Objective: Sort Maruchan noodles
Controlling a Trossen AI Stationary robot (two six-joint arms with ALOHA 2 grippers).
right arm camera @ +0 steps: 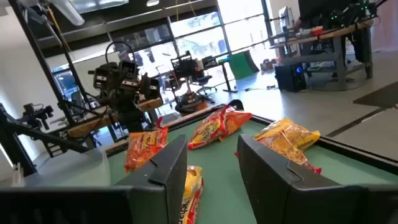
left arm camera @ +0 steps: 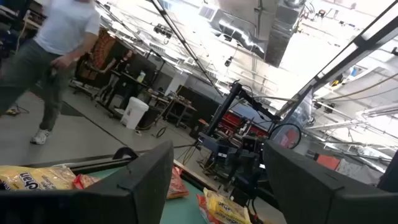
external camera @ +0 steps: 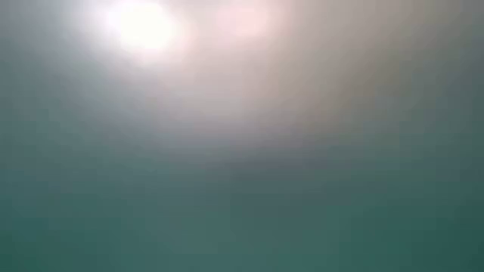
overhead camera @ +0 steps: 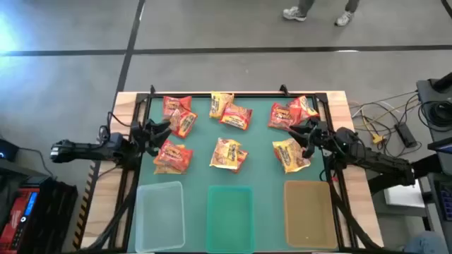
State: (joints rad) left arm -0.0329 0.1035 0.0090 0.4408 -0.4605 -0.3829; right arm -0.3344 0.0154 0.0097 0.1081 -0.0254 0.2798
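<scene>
Lying loose: crinkly red/orange/yellow noodle pkts (overhead camera: 228,153) on green mat (overhead camera: 261,152).

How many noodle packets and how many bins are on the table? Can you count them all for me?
Noodle packets: about 12 (some overlap, so the count is not exact)
Bins: 3, one clear, one green, one tan
Total: about 15
</scene>
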